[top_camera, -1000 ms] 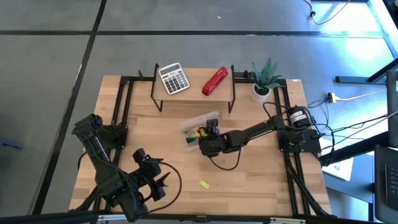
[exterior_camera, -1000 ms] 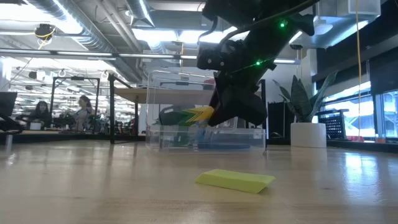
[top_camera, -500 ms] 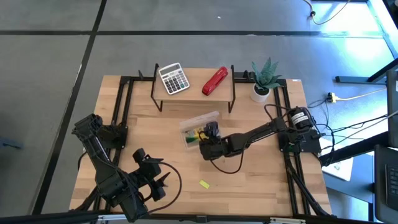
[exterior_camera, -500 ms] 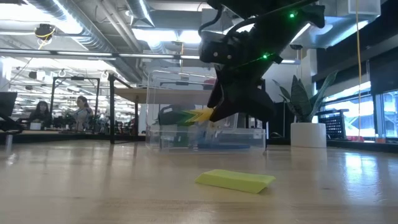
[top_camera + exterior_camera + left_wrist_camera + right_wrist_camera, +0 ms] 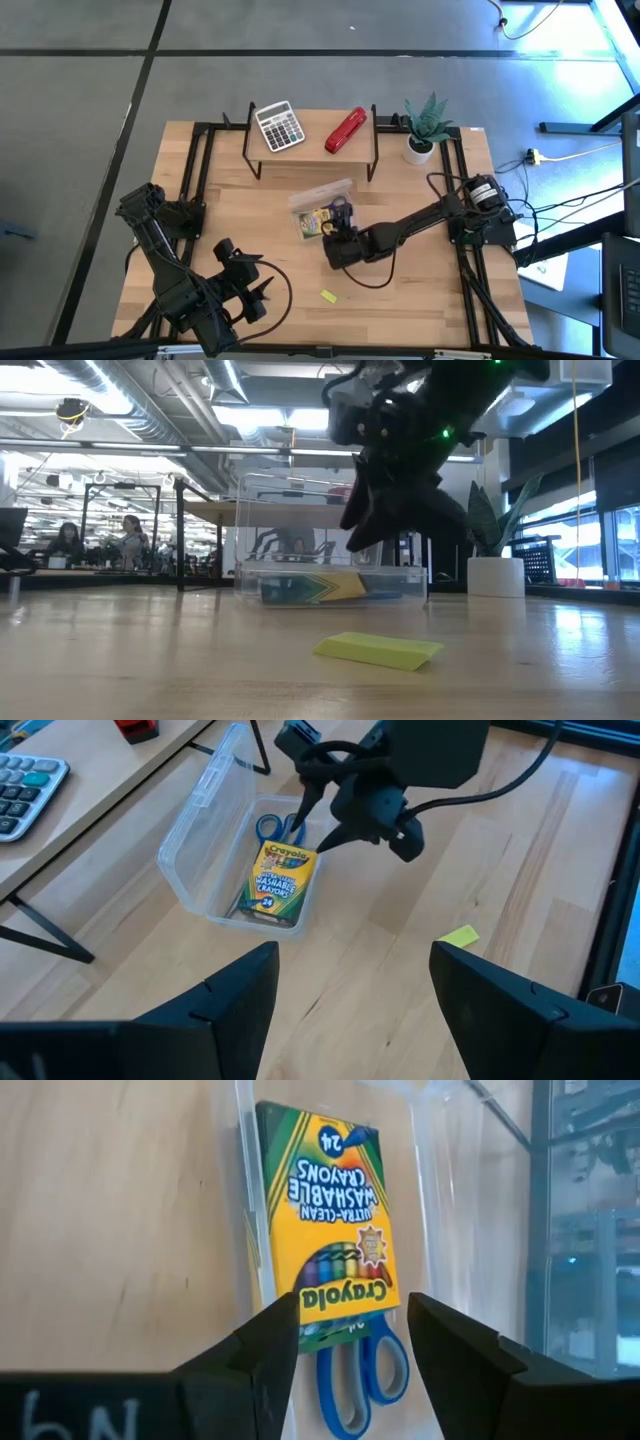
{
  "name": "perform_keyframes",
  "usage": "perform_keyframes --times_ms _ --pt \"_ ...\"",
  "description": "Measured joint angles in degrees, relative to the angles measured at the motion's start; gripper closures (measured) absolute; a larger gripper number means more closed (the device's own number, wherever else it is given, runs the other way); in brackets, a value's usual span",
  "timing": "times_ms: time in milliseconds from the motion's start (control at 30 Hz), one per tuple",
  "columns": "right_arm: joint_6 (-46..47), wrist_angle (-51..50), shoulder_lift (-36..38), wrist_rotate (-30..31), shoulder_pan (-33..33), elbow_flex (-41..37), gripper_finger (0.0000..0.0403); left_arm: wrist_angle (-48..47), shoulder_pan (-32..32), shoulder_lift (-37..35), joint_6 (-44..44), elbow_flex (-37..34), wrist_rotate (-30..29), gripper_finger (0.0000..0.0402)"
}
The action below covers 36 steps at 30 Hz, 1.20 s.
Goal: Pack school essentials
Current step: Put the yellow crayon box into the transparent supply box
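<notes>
Right pincer (image 5: 335,815) hangs released, empty, above the case (image 5: 215,830) (crayon box (image 5: 276,883) lies inside, atop scissors (image 5: 362,1375)); left pincer (image 5: 262,287) released.

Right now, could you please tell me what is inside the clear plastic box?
The clear plastic box holds a crayon box lying over blue-handled scissors; only their handles show. Anything else beneath the crayons is covered.

My right gripper (image 5: 338,232) hangs at the centre of the high view, fingers (image 5: 262,1342) spread with nothing between them, my arm stretching in from the right edge. My left gripper (image 5: 262,292) waits at the lower left, fingers parted too.
</notes>
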<state>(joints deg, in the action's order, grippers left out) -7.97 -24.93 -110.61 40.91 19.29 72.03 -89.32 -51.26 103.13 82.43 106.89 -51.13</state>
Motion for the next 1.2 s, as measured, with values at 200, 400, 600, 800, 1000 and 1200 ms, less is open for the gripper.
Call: perform_keyframes --times_ms 200,400,600,800,1000,1200 --pt "6.4 -3.9 0.0 -0.1 -0.5 2.0 0.0214 0.0 0.0 0.0 0.0 0.0 0.0 0.0148" --pt "9.9 -5.5 0.0 -4.6 -3.5 1.6 0.0214 0.0 0.0 0.0 0.0 0.0 0.0 0.0148" --pt "12.2 -8.1 0.0 -10.2 -6.3 1.6 0.0214 0.0 0.0 0.0 0.0 0.0 0.0 0.0148" --pt "12.2 -9.1 0.1 -16.1 -7.1 1.6 0.0214 0.0 0.0 0.0 0.0 0.0 0.0 0.0148" --pt "12.2 -9.6 0.1 -17.2 -6.7 1.6 0.0214 0.0 0.0 0.0 0.0 0.0 0.0 0.0148" --pt "13.8 -9.9 0.1 -20.9 -5.4 1.6 0.0214 0.0 0.0 0.0 0.0 0.0 0.0 0.0148"
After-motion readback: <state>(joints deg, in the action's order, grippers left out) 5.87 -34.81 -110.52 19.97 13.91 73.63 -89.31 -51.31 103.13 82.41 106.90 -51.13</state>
